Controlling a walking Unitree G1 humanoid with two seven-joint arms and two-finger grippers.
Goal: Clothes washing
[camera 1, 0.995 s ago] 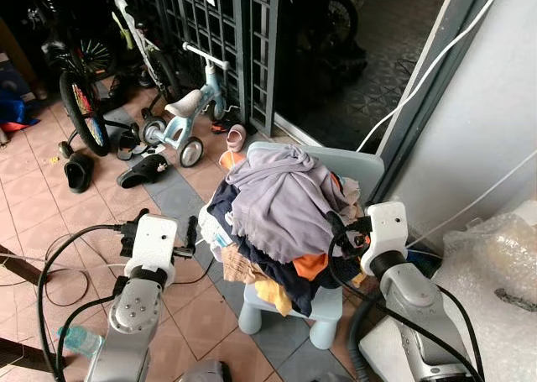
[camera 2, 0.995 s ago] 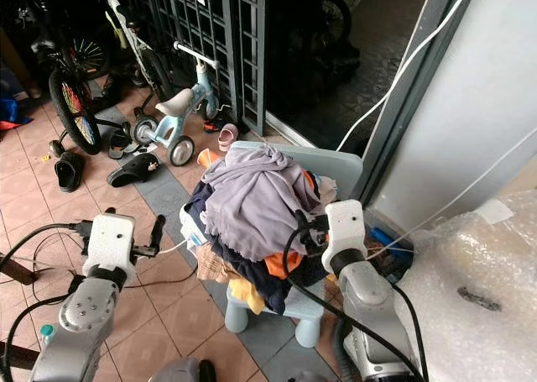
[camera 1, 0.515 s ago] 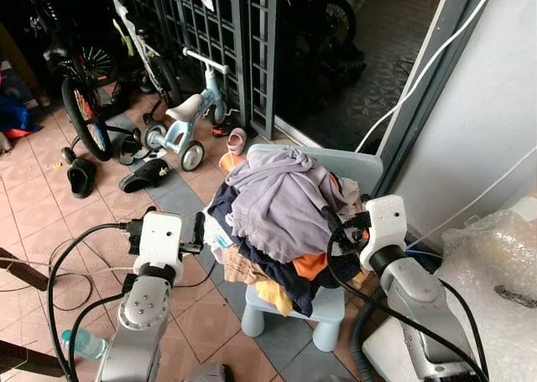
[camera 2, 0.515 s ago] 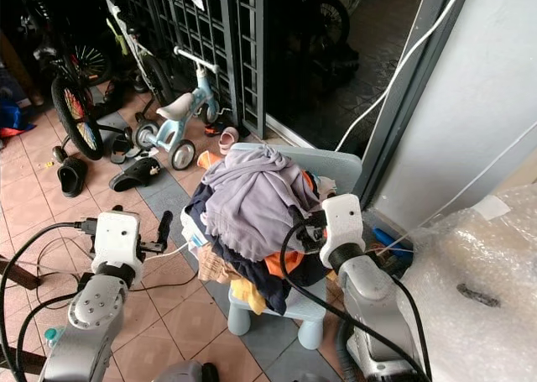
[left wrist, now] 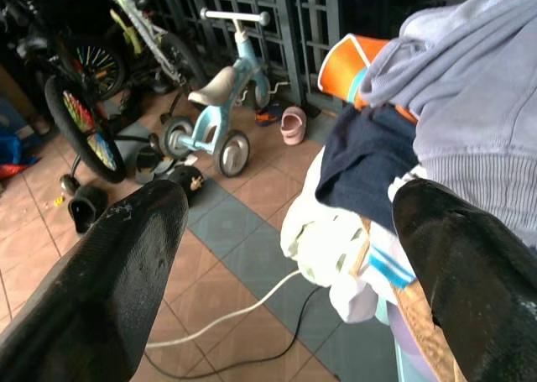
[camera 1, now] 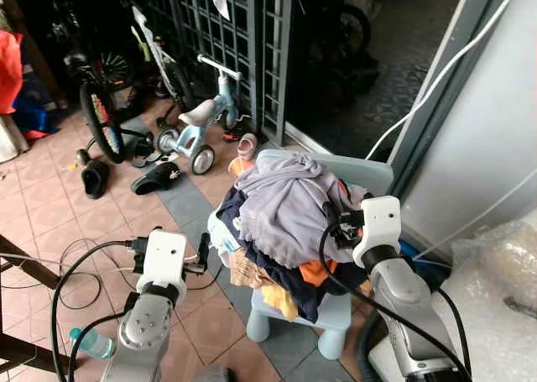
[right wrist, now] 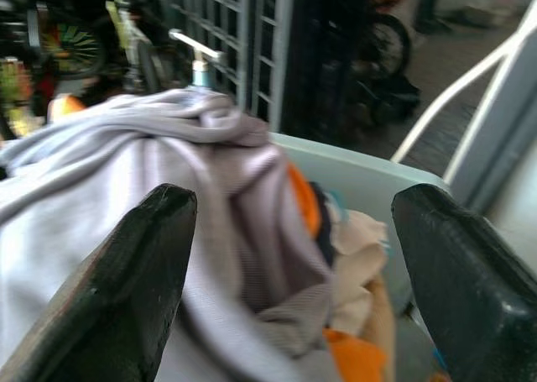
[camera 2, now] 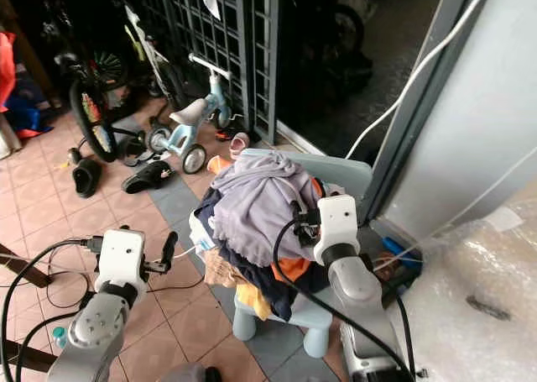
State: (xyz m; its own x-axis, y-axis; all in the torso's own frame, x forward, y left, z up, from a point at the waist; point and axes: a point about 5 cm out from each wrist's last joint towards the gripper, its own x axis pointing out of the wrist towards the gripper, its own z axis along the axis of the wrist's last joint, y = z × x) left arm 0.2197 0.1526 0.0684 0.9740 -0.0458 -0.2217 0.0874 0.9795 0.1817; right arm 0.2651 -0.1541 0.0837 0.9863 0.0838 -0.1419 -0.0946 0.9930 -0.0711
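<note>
Clothes pile (camera 1: 285, 218) is sitting on 1 chair (camera 1: 340, 308), between the 2 grippers. Left gripper (left wrist: 285, 256) is hovering beside the pile, fingers spread wide; right gripper (right wrist: 289, 231) is hanging at the pile's other side, fingers likewise spread, gripping nothing.

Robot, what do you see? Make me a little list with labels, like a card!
Place: tiled porch by a dark metal gate
Clothes: a mixed pile, grey top uppermost
Pile sits on: small pale blue chair
Left gripper: open, beside the pile
Right gripper: open, at the pile's other side
Nearby: blue balance bike, black sandals, water bottle
</note>
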